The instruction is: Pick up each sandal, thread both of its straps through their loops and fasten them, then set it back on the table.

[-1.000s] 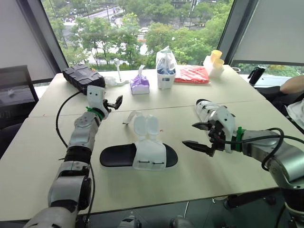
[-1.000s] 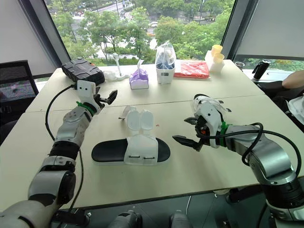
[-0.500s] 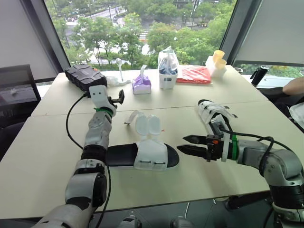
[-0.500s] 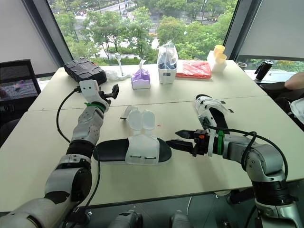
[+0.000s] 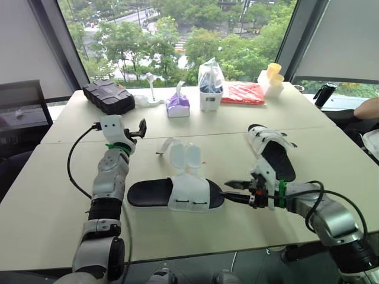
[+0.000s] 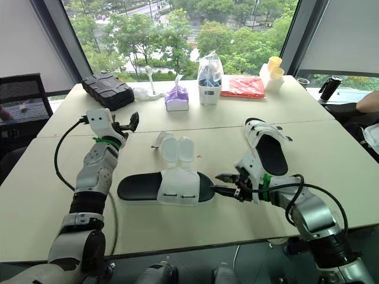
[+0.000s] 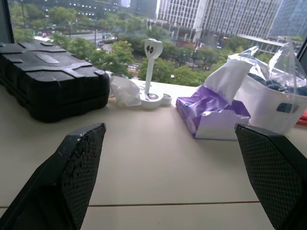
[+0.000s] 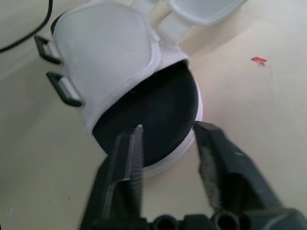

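The near sandal (image 5: 148, 194), black-soled with a white upper, lies flat in the middle of the table, its two white strap flaps (image 5: 183, 157) open and spread away from me. My right gripper (image 5: 228, 190) is low at its toe end. In the right wrist view its fingers (image 8: 129, 158) are closing on the toe rim (image 8: 163, 120), one over the black footbed and one outside the white sole edge. A second sandal (image 5: 273, 155) lies to the right with its straps closed over. My left gripper (image 5: 142, 127) hovers open at the far left, holding nothing.
Along the far edge stand a black case (image 5: 108, 96), a purple tissue pack (image 5: 177, 105), a white bag (image 5: 211, 89), a red packet (image 5: 243, 92) and yellow cups (image 5: 270, 77). A black cable (image 5: 77, 171) trails by the left arm. A person's arm (image 5: 367, 107) rests at the right edge.
My right gripper has dropped lower, reached left to the near sandal's toe and begun closing from wide open. My left arm has swung back toward the left, still open.
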Controlling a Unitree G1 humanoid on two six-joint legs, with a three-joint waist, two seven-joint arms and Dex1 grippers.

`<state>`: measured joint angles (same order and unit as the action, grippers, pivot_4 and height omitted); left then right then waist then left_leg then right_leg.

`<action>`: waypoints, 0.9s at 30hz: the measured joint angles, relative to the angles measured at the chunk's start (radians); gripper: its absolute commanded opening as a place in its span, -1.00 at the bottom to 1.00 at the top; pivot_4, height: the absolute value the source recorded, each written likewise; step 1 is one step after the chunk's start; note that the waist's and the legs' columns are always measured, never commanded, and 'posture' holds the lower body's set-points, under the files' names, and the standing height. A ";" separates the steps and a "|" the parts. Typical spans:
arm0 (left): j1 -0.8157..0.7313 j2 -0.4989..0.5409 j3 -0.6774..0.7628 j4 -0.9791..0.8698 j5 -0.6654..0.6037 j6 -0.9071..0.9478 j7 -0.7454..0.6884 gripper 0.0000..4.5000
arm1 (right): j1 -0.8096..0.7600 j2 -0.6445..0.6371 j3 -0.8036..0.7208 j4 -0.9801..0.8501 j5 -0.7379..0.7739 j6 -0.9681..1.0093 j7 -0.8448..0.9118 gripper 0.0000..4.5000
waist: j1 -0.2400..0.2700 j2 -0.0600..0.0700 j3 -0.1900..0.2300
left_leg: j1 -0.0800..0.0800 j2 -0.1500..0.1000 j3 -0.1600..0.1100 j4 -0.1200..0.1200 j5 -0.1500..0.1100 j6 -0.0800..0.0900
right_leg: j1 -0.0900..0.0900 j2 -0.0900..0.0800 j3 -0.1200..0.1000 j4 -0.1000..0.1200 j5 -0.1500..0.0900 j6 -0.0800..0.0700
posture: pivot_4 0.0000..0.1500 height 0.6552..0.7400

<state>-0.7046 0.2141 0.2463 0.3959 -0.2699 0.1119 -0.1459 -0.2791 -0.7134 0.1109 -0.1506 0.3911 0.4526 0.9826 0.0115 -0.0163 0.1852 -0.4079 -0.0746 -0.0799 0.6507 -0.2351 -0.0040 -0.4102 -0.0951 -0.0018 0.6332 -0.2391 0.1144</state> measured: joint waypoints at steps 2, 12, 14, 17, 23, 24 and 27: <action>0.002 0.005 0.001 -0.020 0.000 0.013 -0.002 1.00 | 0.000 -0.009 0.009 0.027 -0.039 -0.069 0.027 -0.98 | 0.000 0.000 0.000 | 0.000 0.000 0.000 0.000 0.000 0.000 | 0.000 0.000 0.000 0.000 0.000 0.000 | 1.00 1.00; 0.026 0.010 0.002 -0.048 0.000 0.040 0.001 1.00 | -0.049 0.033 0.077 0.129 -0.122 -0.235 0.108 -0.98 | 0.002 0.000 0.000 | 0.000 0.000 -0.001 -0.001 0.000 -0.001 | 0.000 0.000 0.000 0.000 0.000 0.000 | 1.00 1.00; 0.026 0.012 0.002 -0.049 0.000 0.041 0.001 1.00 | -0.056 0.037 0.079 0.150 -0.136 -0.255 0.114 -0.98 | 0.002 0.000 0.000 | 0.000 0.000 -0.001 -0.001 0.000 -0.001 | 0.000 0.000 0.000 -0.001 0.000 0.000 | 1.00 1.00; 0.026 0.012 0.000 -0.053 0.001 0.041 0.000 1.00 | -0.104 0.076 0.105 0.247 -0.182 -0.337 0.127 -0.98 | -0.001 0.000 0.000 | 0.000 0.000 -0.001 -0.001 0.000 -0.001 | 0.000 0.000 0.000 -0.001 0.000 -0.001 | 1.00 1.00; 0.026 0.020 0.001 -0.066 0.001 0.053 0.001 1.00 | -0.178 0.166 0.132 0.384 -0.223 -0.456 0.144 -0.98 | -0.006 0.000 0.000 | 0.001 0.001 -0.001 -0.001 0.001 -0.001 | 0.000 0.002 0.000 -0.001 0.001 -0.001 | 1.00 1.00; 0.027 0.021 0.002 -0.067 0.001 0.055 0.002 1.00 | -0.188 0.182 0.136 0.401 -0.229 -0.474 0.145 -0.98 | -0.007 0.000 0.000 | 0.001 0.001 -0.001 -0.001 0.001 -0.001 | 0.000 0.002 0.000 -0.001 0.001 -0.001 | 1.00 1.00; 0.034 0.024 0.004 -0.084 0.001 0.058 0.007 1.00 | -0.217 0.218 0.146 0.448 -0.246 -0.510 0.148 -0.98 | -0.008 0.000 0.000 | 0.001 0.001 -0.001 -0.001 0.001 -0.001 | 0.000 0.002 0.000 -0.001 0.001 -0.001 | 1.00 1.00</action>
<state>-0.6702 0.2378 0.2502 0.3115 -0.2691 0.1696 -0.1392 -0.4959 -0.4951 0.2564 0.2977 0.1446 -0.0575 1.1304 0.0031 -0.0159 0.1849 -0.4068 -0.0734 -0.0809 0.6492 -0.2345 -0.0055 -0.4099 -0.0934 -0.0017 0.6323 -0.2383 0.1130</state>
